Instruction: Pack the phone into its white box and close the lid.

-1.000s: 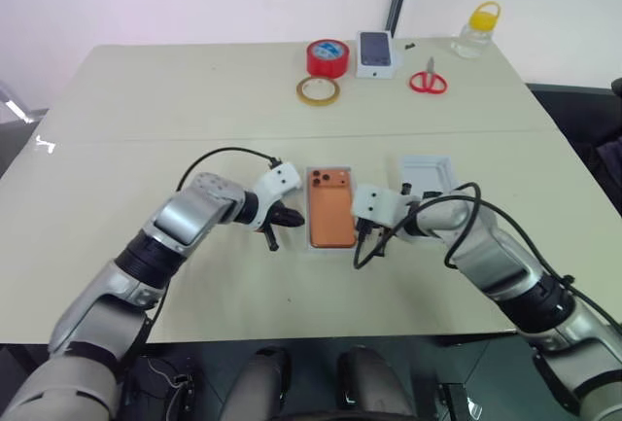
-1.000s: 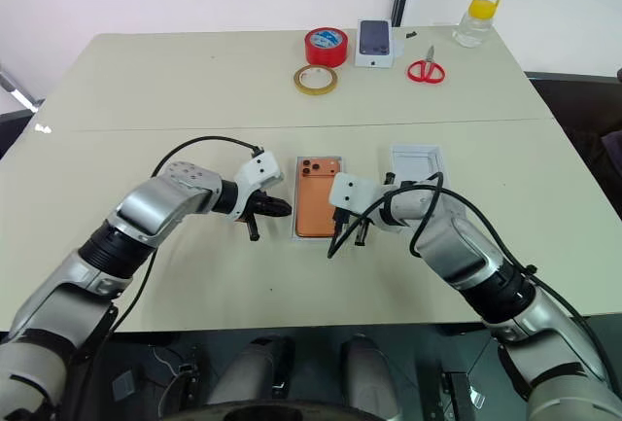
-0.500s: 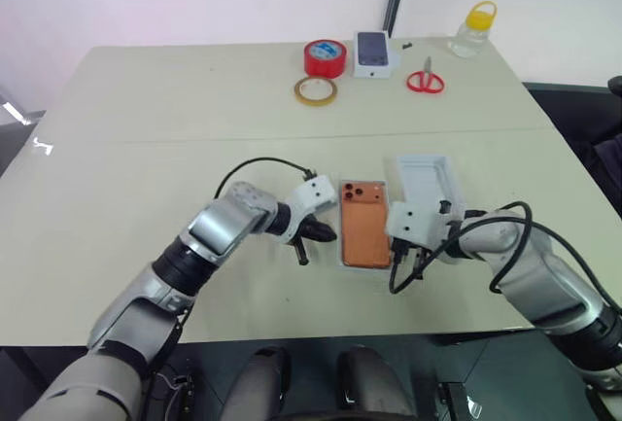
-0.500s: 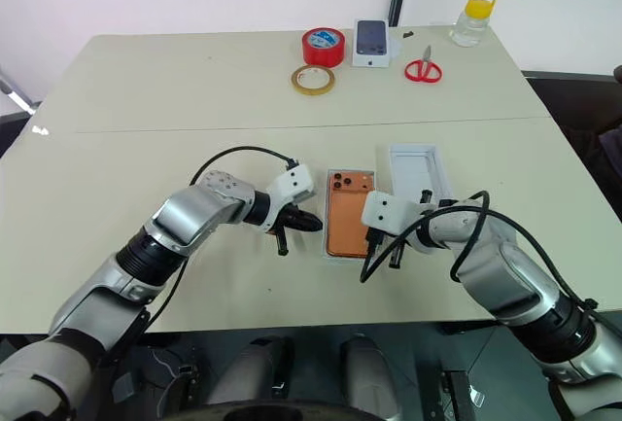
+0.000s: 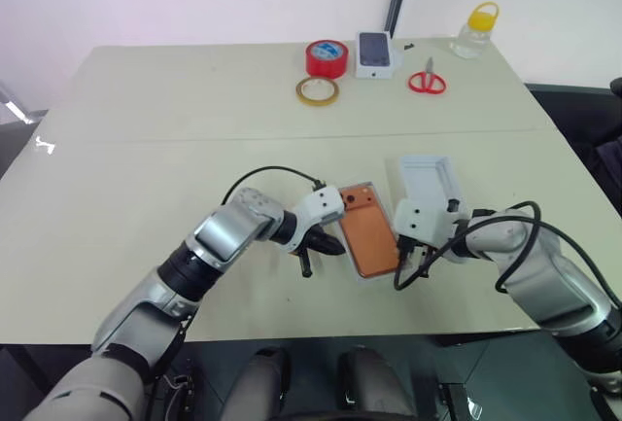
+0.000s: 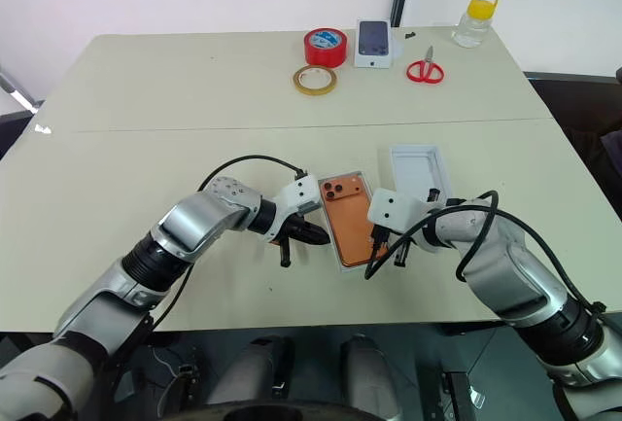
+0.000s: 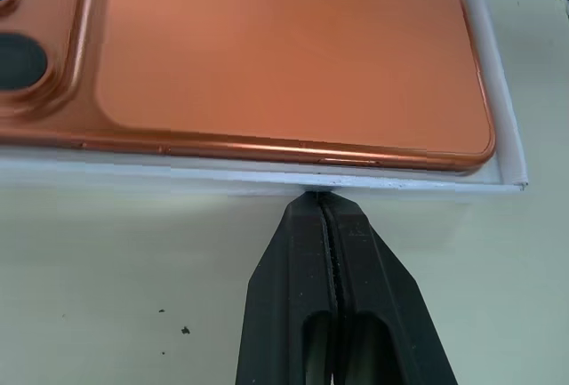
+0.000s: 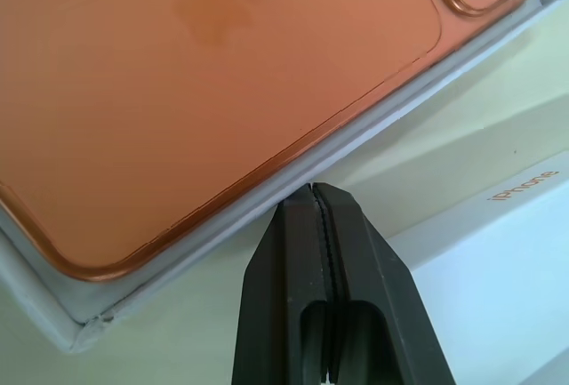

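Note:
The orange phone [image 5: 370, 237] lies back up in the white box [image 7: 267, 177], which sits slightly turned near the table's front edge. My left gripper [image 5: 336, 247] is shut, its tip touching the box's left wall, seen close in the left wrist view [image 7: 322, 196]. My right gripper [image 5: 399, 249] is also shut, its tip [image 8: 313, 189] against the box's right wall. Neither holds anything. The lid [image 5: 429, 183] lies open side up just right of the box, behind my right gripper, with iPhone lettering on its side [image 8: 524, 188].
Along the far edge stand a red tape roll [image 5: 328, 56], a yellow tape ring [image 5: 318, 90], a small white box picturing a dark phone [image 5: 375, 53], red scissors [image 5: 426, 80] and a yellow-capped bottle [image 5: 470, 31]. Black cables loop over both wrists.
The box with the phone has slid right and toward the front edge between my two shut grippers, then turned a little. Both arms moved with it. The lid stayed put.

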Action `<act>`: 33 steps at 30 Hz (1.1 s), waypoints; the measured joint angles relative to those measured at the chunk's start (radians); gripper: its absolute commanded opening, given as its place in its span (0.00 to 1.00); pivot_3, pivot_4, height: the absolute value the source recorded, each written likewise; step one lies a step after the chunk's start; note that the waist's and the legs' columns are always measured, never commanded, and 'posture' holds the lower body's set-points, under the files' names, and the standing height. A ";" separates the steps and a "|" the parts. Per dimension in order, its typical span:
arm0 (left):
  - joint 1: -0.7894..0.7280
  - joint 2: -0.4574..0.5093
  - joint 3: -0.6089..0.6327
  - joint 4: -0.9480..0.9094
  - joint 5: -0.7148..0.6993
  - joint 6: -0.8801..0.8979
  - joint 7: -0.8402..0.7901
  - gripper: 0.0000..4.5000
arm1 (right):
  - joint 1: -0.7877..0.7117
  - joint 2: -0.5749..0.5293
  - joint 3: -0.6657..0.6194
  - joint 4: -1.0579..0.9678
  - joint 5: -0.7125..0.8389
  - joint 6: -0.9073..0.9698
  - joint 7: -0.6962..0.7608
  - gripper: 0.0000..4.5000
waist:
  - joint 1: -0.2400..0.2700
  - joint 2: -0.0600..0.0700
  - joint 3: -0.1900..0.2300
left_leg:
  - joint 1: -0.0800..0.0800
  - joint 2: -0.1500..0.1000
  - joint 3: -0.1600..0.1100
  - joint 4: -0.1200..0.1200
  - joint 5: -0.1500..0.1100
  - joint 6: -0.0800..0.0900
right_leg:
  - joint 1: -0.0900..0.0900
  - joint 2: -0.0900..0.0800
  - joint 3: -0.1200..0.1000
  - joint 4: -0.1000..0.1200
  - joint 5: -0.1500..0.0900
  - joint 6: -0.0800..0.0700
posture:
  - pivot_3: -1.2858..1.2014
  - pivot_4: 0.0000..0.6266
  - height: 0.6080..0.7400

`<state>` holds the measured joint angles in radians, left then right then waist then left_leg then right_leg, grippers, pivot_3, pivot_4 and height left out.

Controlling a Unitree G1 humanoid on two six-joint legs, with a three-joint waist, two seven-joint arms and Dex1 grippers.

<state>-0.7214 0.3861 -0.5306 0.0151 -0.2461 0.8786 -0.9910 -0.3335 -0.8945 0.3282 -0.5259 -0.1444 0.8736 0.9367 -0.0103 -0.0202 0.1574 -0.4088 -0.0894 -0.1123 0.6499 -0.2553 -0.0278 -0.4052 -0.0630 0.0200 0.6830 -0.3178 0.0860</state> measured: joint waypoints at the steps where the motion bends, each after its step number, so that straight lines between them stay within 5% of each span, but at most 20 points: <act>1: -0.001 -0.001 0.006 0.007 0.001 0.000 0.000 0.01 | 0.004 0.000 0.000 -0.004 0.000 0.001 0.000 0.00 | -0.001 0.000 0.000 | 0.000 0.000 0.000 0.000 0.000 0.000 | 0.000 0.000 0.000 0.000 0.000 0.000 | 0.52 0.24 1.00; 16: -0.002 0.012 0.025 0.017 0.027 -0.022 0.011 0.01 | 0.011 -0.011 0.002 -0.010 0.017 -0.008 0.026 0.00 | -0.002 0.000 0.000 | 0.001 0.000 0.000 0.000 0.000 0.000 | 0.000 0.000 0.000 0.001 0.000 0.000 | 0.52 0.24 1.00; 19: -0.002 0.026 0.031 0.008 0.021 -0.020 0.007 0.00 | 0.011 -0.024 -0.027 -0.011 0.059 -0.015 0.051 0.19 | -0.003 0.000 0.000 | 0.001 0.000 0.000 0.000 0.000 0.000 | 0.000 0.000 0.000 0.001 0.000 0.000 | 0.52 0.24 1.00; 25: 0.010 0.052 0.037 -0.039 0.013 -0.013 -0.011 0.00 | 0.010 -0.083 -0.147 -0.010 0.153 -0.034 0.100 0.86 | 0.000 0.000 0.000 | 0.000 0.000 0.000 0.000 0.000 0.000 | 0.000 0.000 0.000 0.000 0.000 0.000 | 0.52 0.24 1.00; 28: 0.025 0.065 0.036 -0.061 0.005 -0.012 -0.020 0.00 | -0.012 -0.082 -0.210 0.008 0.206 0.001 0.099 0.86 | -0.004 0.000 0.000 | 0.000 0.000 0.000 0.000 0.000 0.000 | 0.000 0.000 0.000 0.001 0.000 0.000 | 0.52 0.24 1.00; 33: 0.032 0.063 0.059 -0.043 0.001 -0.055 -0.010 0.00 | -0.144 0.026 -0.260 0.100 0.266 0.312 -0.007 0.86 | -0.002 0.000 0.000 | 0.000 0.001 0.000 -0.001 0.000 0.000 | 0.000 0.000 0.000 0.001 0.000 0.000 | 0.52 0.24 1.00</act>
<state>-0.6889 0.4489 -0.4713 -0.0276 -0.2449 0.8241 -1.0008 -0.4772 -0.8684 0.0686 -0.4261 0.1218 1.1857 0.9300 -0.0118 -0.0201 0.1573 -0.4085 -0.0888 -0.1120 0.6493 -0.2554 -0.0276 -0.4057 -0.0628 0.0204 0.6838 -0.3177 0.0858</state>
